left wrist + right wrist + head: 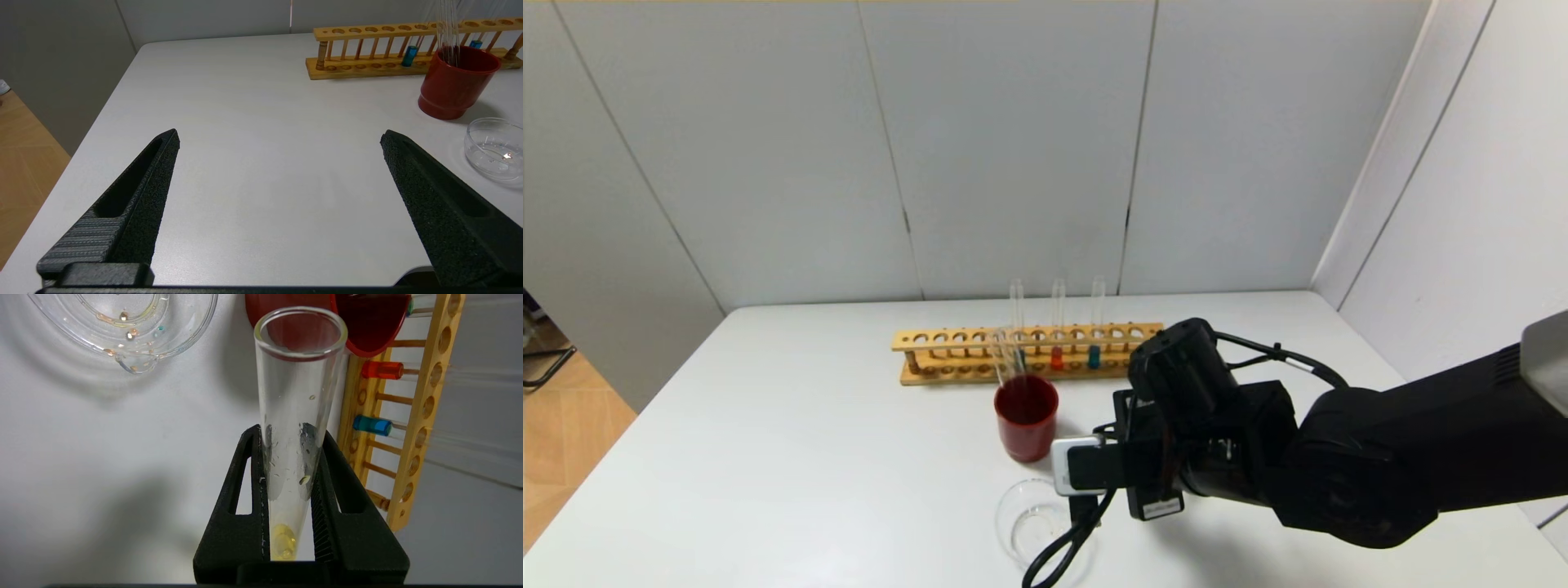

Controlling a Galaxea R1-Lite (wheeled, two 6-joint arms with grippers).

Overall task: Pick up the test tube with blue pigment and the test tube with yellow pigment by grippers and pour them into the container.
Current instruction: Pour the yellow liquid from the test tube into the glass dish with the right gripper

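Head view: the right gripper (1094, 478) hangs just beside the glass dish (1023, 523), which lies at six o'clock from the red cup (1027, 416).

Left wrist view: the left gripper (280, 139) is spread wide over the bare table (253, 102).

Right wrist view: black fingers (327, 498) clamp the yellow tube (292, 437); the blue tube (374, 425) sits in the wooden rack (425, 408).

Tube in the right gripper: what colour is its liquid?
Yellow, pooled at the tube's round bottom; clearest in the right wrist view.

Left claw (280, 136) spread wide over bare table (253, 102); rack (367, 69), red cup (453, 87), glass container (482, 139) beyond.
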